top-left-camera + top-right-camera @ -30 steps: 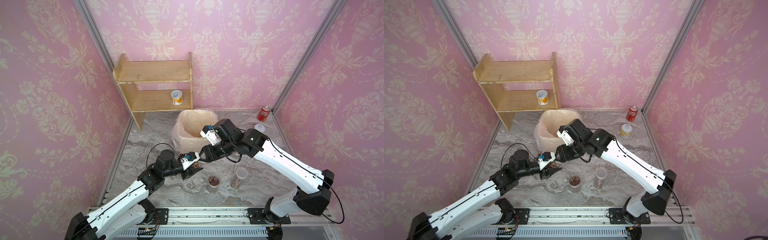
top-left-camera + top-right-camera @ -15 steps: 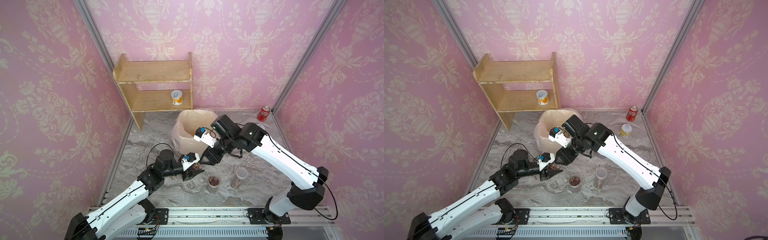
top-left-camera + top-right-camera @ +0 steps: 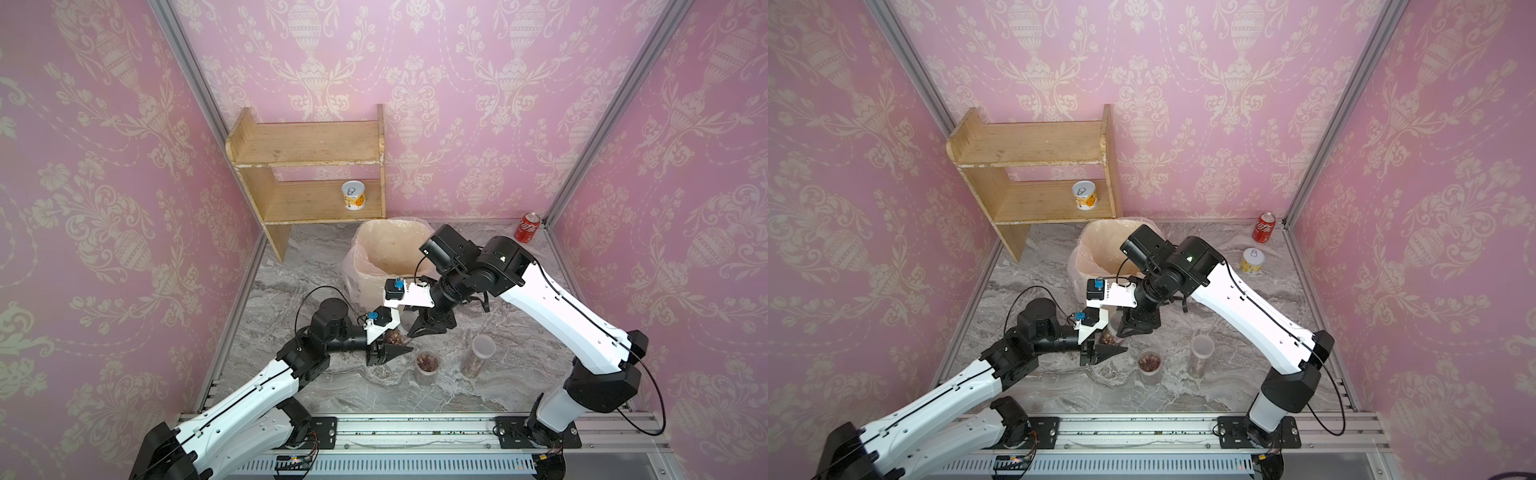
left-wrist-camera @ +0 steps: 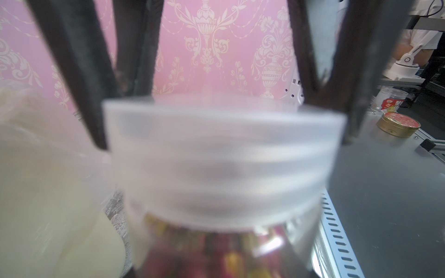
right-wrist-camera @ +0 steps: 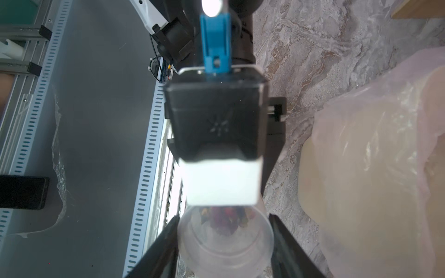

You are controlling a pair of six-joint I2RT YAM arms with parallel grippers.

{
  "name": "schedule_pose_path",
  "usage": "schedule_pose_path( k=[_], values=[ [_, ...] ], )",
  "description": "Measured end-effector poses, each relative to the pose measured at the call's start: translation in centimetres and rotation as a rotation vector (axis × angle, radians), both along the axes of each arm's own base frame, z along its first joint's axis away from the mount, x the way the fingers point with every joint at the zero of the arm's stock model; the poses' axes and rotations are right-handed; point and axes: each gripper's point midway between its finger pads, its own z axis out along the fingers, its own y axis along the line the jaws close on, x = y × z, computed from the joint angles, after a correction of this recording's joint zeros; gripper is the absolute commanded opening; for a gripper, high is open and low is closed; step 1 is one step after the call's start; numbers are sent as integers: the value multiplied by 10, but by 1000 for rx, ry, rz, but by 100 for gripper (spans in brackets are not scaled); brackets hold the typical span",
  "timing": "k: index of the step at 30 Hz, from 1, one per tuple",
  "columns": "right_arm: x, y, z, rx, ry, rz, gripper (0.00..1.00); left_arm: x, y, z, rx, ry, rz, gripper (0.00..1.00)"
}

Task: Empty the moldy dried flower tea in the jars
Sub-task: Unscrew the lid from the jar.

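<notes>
A short clear jar [image 3: 392, 337] [image 3: 1109, 337] of moldy dried flower tea [image 4: 216, 252] hangs well above the table in front of the bin, with my left gripper [image 3: 392, 345] [image 3: 1104, 351] shut on its body. My right gripper [image 3: 415, 330] [image 3: 1130, 328] [image 5: 225, 243] comes down from above, shut on this jar's whitish lid [image 4: 224, 163] [image 5: 225, 238]. Its dark fingers [image 4: 96, 120] press both sides of the lid. To the right stand an open short jar [image 3: 428, 365] [image 3: 1149, 365] with tea and a taller lidded jar [image 3: 478, 355] [image 3: 1200, 355].
A bag-lined bin [image 3: 365, 286] [image 3: 1084, 270] stands right behind the grippers. At the back left is a wooden shelf [image 3: 307, 145] holding a printed tin [image 3: 353, 195]. A red cola can [image 3: 527, 226] is in the back right corner, with another tin [image 3: 1252, 260] near it.
My right wrist has turned around the lid, its camera swinging left and down. The left arm and the jar have shifted and tilted slightly.
</notes>
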Motion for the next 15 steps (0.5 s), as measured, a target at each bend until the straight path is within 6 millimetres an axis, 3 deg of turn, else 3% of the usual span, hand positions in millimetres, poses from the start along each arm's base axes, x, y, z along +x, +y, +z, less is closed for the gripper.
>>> schedule_pose_path(
  k=[8, 9, 11, 12, 15],
  values=[
    [-3, -1, -1, 3, -52, 88, 44, -2, -1, -1, -2, 6, -16, 5],
    [-3, -1, -1, 4, -52, 90, 50, -2, -1, -1, -1, 6, -16, 5],
    [-3, 0, -2, 8, -51, 89, 82, -2, -1, -1, -1, 7, -16, 5],
    [-1, 1, -2, 13, -60, 86, 88, -2, -1, -1, -1, 12, -15, 5],
    [4, 7, -2, 36, -77, 66, 93, -1, -1, -2, 2, 11, -5, 5]
  ],
)
